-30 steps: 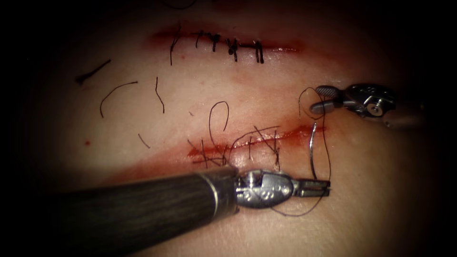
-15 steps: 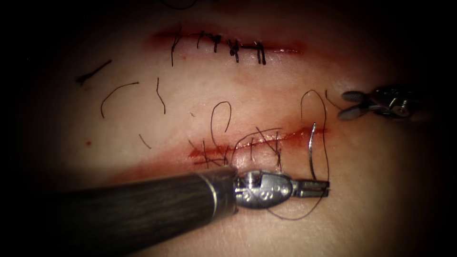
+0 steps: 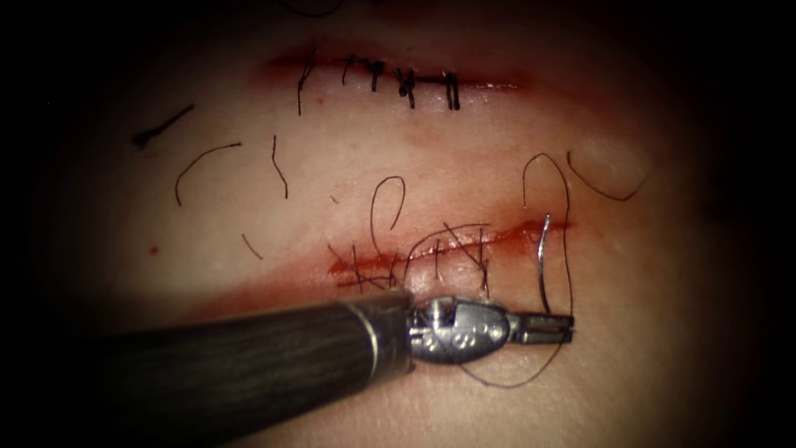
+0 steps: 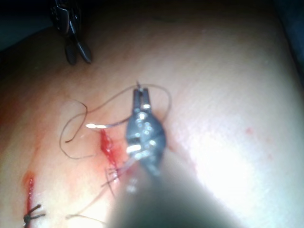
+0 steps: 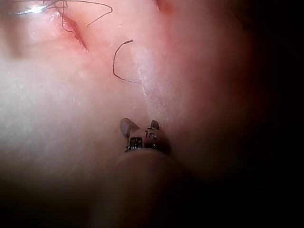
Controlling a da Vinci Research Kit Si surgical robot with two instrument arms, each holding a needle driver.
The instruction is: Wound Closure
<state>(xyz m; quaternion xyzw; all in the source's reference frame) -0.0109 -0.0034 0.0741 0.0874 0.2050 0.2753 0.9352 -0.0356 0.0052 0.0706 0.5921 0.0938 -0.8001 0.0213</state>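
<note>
In the endoscope view my left tool (image 3: 551, 328) reaches in from the lower left, just below the lower cut (image 3: 506, 235). Its jaws are shut on the lower end of the curved needle (image 3: 542, 265). The needle stands up from the jaws, and its other end touches the red fluid at the cut's right end. I cannot tell whether that end is in the tissue. Thread (image 3: 569, 249) loops around the needle and under the jaws. The left wrist view has the left tool (image 4: 141, 97), the needle (image 4: 102, 125) and, farther off, my right tool (image 4: 78, 56). My right tool (image 5: 140, 126) is open, holds nothing and hangs over bare tissue.
Several stitches (image 3: 439, 253) cross the lower cut to the left of the needle. A second, stitched cut (image 3: 398, 79) lies farther back. Cut ends of thread (image 3: 207, 162) are scattered on the tissue at the left, and a loose curved end (image 3: 605, 192) lies to the right of the loop.
My right tool drew back to the right, away from the thread loop and out of the endoscope view, leaving a thread end on the tissue. The left tool and needle stayed put.
</note>
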